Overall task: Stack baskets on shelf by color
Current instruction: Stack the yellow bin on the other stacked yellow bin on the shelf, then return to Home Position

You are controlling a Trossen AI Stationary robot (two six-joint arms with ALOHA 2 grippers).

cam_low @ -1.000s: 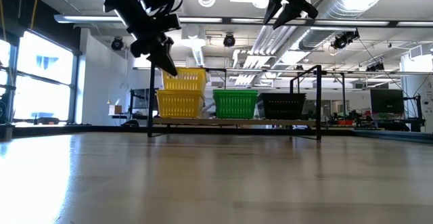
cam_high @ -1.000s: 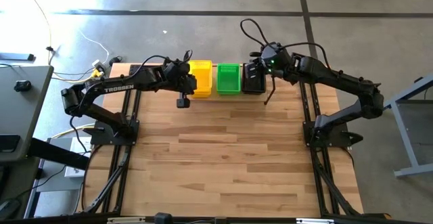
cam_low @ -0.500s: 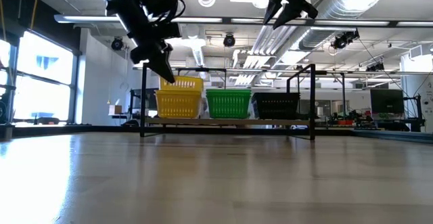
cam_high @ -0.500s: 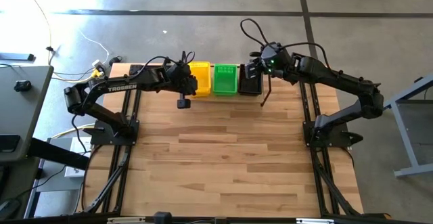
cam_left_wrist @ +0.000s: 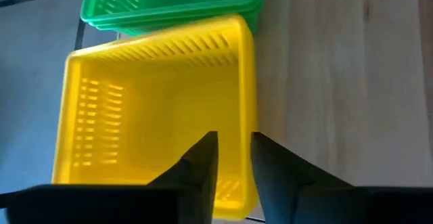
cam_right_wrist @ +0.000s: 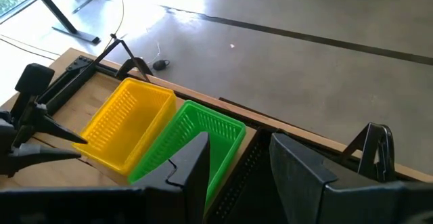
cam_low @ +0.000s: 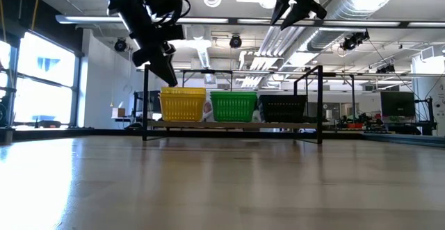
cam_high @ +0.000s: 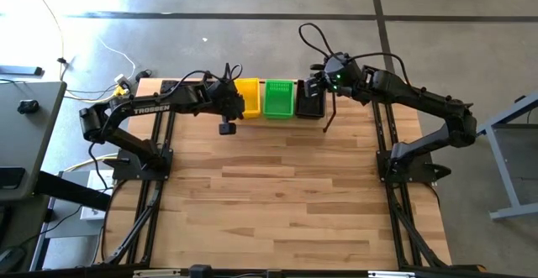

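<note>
My left gripper, jaws narrowly apart, straddles the yellow basket's wall; basket sits on shelf beside green basket. Should open more, lift straight up w/o snagging.

Probably an industrial lab: exposed ceiling ducts, concrete floor, distant workstations in the hall

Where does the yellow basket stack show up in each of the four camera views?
High view: yellow basket stack, leftmost of three on the shelf at the table's far edge.
Low view: same stack, left end of the shelf.
Left wrist view: stack fills the middle, beyond the jaws.
Right wrist view: stack, left of centre.
Shared landmark: the green basket stack right beside it.
</note>
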